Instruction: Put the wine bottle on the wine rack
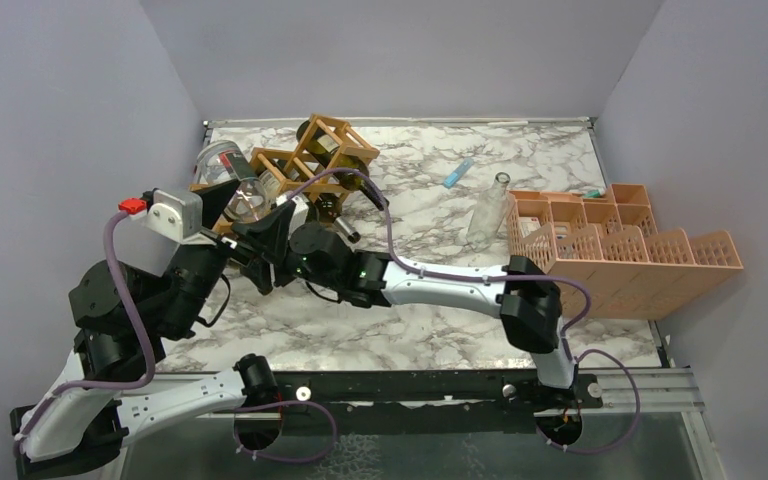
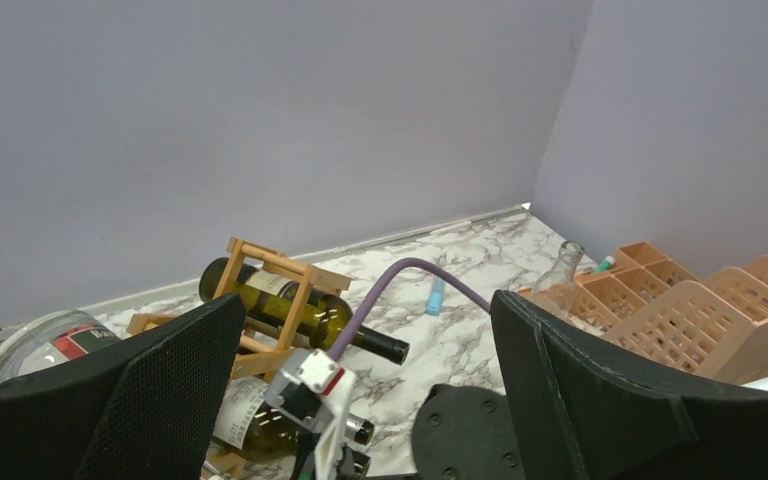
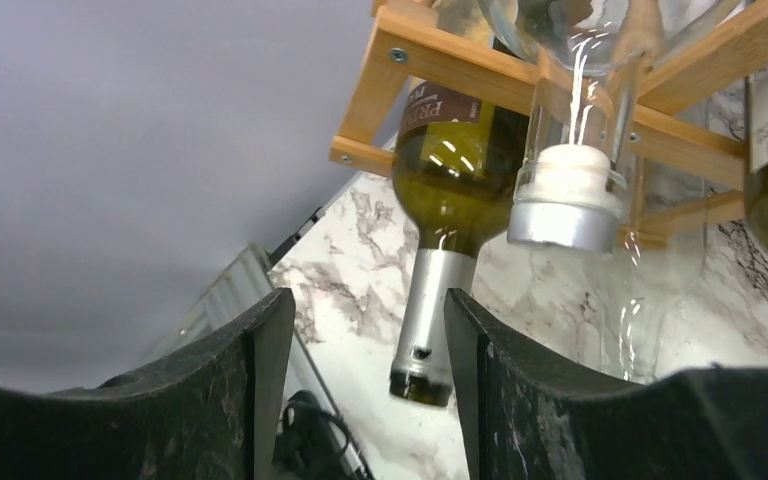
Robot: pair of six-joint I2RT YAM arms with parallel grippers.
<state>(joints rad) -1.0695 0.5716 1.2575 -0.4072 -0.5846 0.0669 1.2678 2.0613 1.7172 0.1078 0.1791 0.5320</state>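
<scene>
The wooden wine rack (image 1: pixel 305 160) stands at the back left and holds several bottles lying down; it also shows in the left wrist view (image 2: pixel 270 270) and the right wrist view (image 3: pixel 460 60). A green wine bottle (image 3: pixel 455 170) lies in the rack, and its silver-foiled neck (image 3: pixel 425 320) hangs beyond my right gripper's fingertips. The right gripper (image 3: pixel 368 310) is open, and the neck is close to the right-hand finger (image 3: pixel 540 400). A clear bottle with a silver cap (image 3: pixel 570 195) lies beside it. My left gripper (image 2: pixel 368 300) is open wide and empty, just left of the right wrist (image 1: pixel 300 212).
A salmon-pink gridded crate (image 1: pixel 620 250) fills the right side. An empty clear bottle (image 1: pixel 487 210) stands against the crate. A small blue object (image 1: pixel 458 173) lies on the marble. A glass jar (image 1: pixel 215 160) lies on the left part of the rack. Grey walls enclose the table.
</scene>
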